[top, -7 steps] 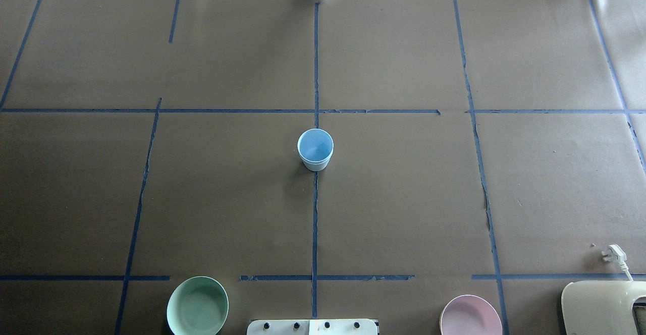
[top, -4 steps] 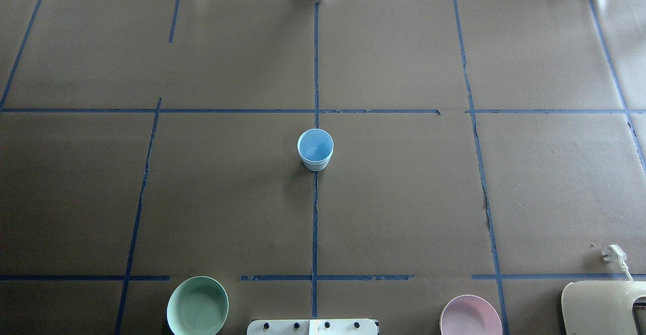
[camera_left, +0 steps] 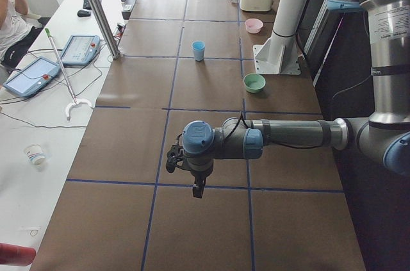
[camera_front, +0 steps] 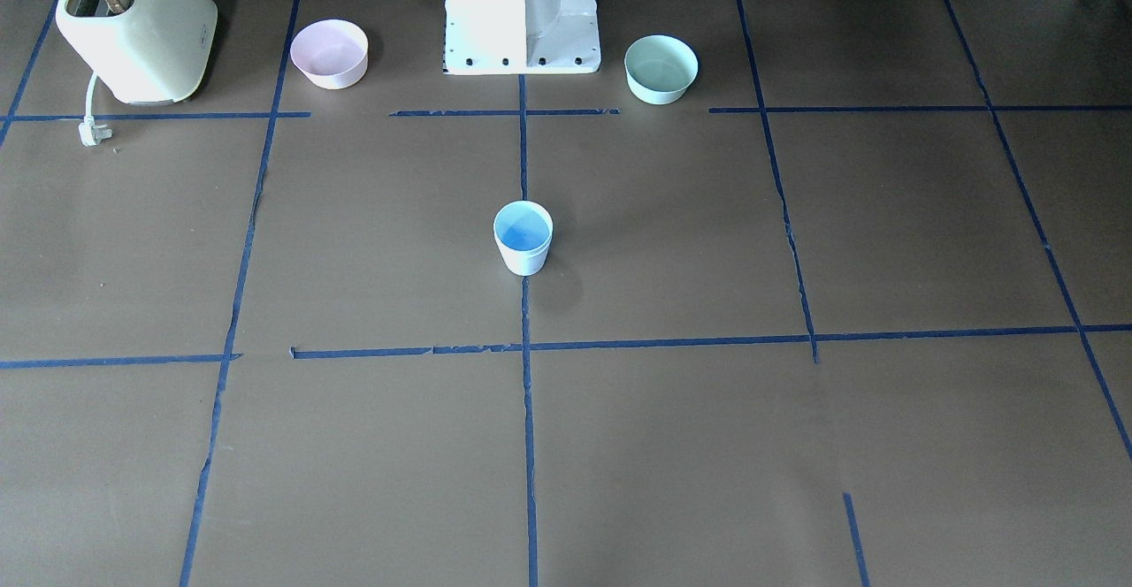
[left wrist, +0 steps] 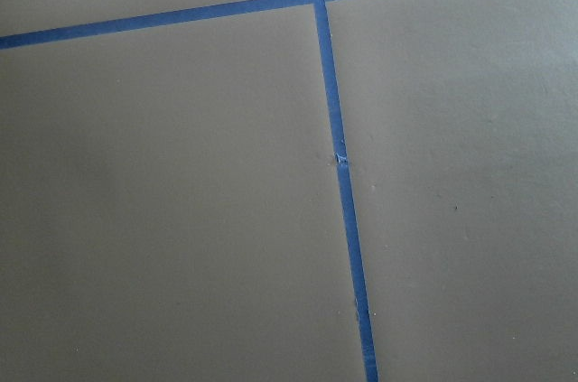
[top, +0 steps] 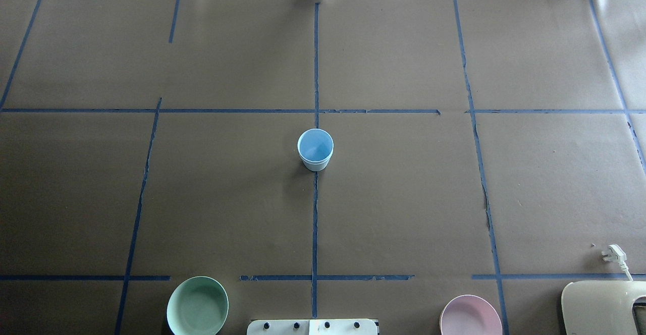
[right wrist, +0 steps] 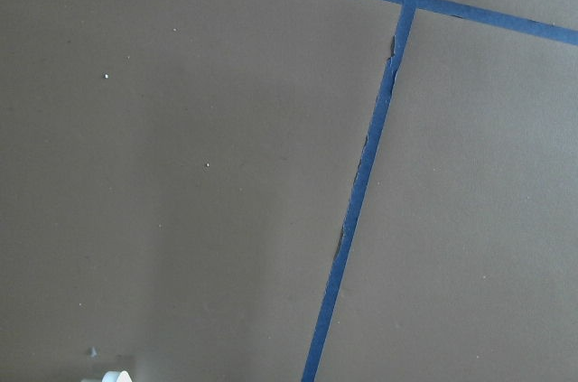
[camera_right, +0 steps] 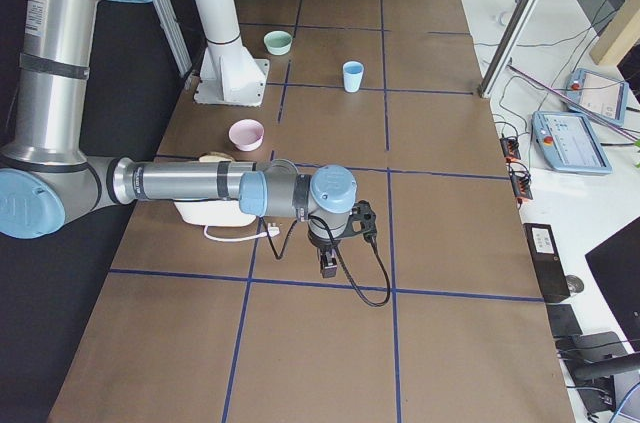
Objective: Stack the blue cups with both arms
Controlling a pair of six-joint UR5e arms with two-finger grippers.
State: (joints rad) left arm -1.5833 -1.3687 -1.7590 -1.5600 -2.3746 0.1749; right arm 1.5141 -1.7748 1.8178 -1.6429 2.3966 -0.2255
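Left gripper (camera_left: 196, 189): seen only from the table's end, hanging over bare brown paper (top: 404, 199), well apart from the cups; how far it is open cannot be told. Right gripper (camera_right: 327, 264): likewise, its opening cannot be told, and no cup is near it.

Blue cups (top: 315, 149): upright at the table's centre, on the middle tape line (top: 315, 224). A faint second rim below the lip suggests one nested in the other. Probably light, thin-walled, stiff, smooth plastic, tapered and so liable to slip; best pinched gently at the rim wall.

Surroundings: matte paper, torn blue tape; rounded mint-green bowl (top: 197, 305) and pink bowl (top: 470, 316) flanking the white pedestal (camera_front: 522, 12); cream toaster (camera_front: 137, 26).
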